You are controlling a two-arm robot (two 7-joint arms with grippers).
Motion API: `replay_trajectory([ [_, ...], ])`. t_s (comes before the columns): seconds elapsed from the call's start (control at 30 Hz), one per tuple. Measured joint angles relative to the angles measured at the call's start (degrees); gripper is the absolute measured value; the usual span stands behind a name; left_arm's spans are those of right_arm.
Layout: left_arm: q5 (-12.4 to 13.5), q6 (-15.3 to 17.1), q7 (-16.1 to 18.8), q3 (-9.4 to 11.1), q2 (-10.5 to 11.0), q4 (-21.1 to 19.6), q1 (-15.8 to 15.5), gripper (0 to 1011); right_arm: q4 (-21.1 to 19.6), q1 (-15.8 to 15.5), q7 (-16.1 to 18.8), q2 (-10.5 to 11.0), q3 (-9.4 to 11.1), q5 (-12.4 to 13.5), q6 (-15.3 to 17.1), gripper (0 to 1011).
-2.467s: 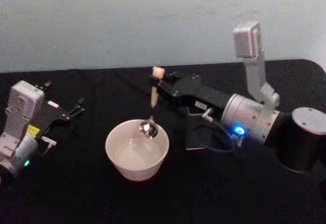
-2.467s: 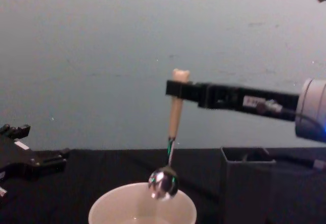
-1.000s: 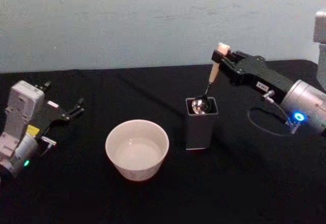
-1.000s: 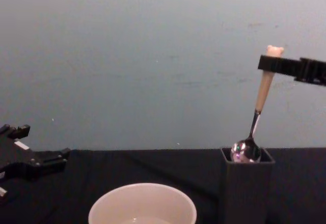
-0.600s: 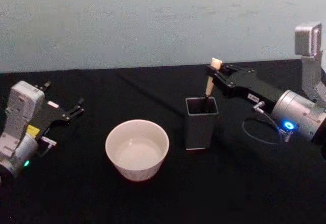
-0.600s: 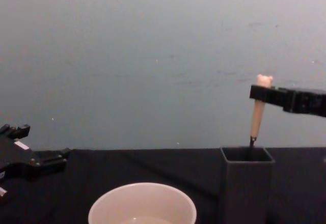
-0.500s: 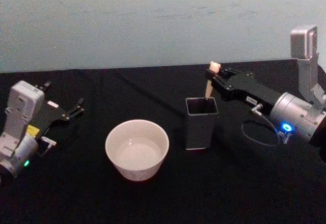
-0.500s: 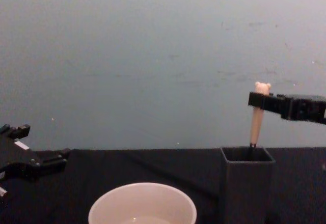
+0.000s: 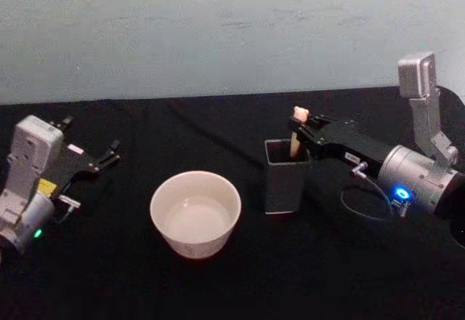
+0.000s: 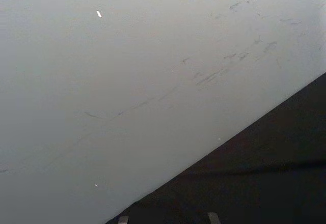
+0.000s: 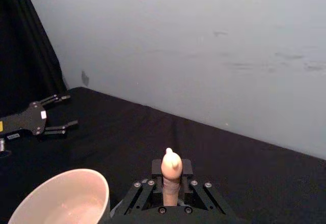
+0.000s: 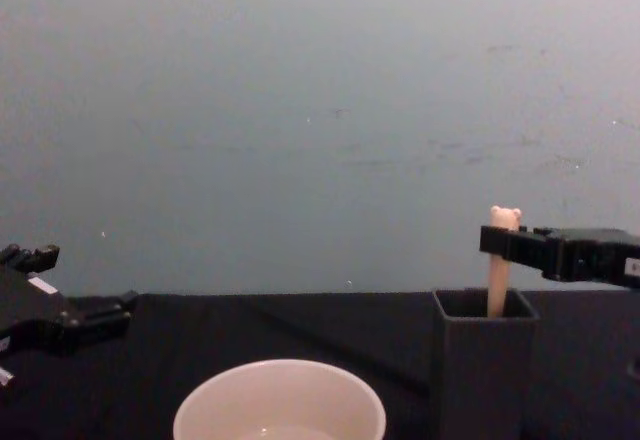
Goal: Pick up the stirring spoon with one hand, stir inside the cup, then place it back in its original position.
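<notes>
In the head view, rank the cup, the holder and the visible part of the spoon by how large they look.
1. The cup, widest by far.
2. The holder, narrower than the cup, similar in height.
3. The spoon: a short piece of handle above the holder, gripped by the right gripper.

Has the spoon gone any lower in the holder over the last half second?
Yes. In the chest view the spoon has sunk: less of its handle stands above the holder rim than before, with the right gripper shut on it.
</notes>
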Motion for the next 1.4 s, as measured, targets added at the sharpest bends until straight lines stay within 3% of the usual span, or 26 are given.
replay_trajectory([
  [0.77,0.0,0.0,0.0,0.0,0.0,0.0,0.0,1001,0.4,0.0,-0.1,-0.3,0.1,-0.6,0.8,216],
  [1.4,0.0,0.0,0.0,0.0,0.0,0.0,0.0,1001,0.3,0.0,-0.1,-0.3,0.1,-0.5,0.7,821],
])
